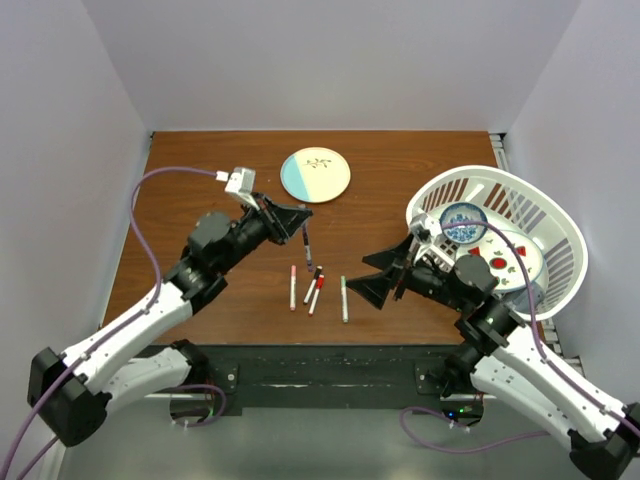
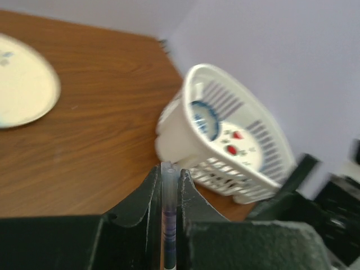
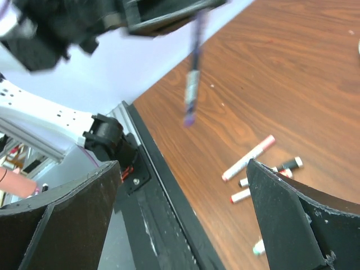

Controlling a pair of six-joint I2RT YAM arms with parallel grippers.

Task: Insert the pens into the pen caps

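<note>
My left gripper (image 1: 296,222) is shut on a dark purple pen (image 1: 306,246) and holds it above the table. In the left wrist view the pen (image 2: 168,216) is pinched between the fingers, its pale end at the fingertips. From the right wrist, that pen (image 3: 192,84) hangs with a purple tip at its lower end. My right gripper (image 1: 376,276) stands wide open and empty to the right of it, its jaws (image 3: 183,166) apart. Several white pens lie on the wood: pink-capped (image 1: 292,287), red and black capped (image 1: 316,286), green-capped (image 1: 344,299). I see no loose pen caps.
A white laundry-style basket (image 1: 556,226) with plates in it stands upright at the right edge. A round pale plate (image 1: 315,174) sits at the back centre. The table's near edge has a black rail (image 3: 163,202).
</note>
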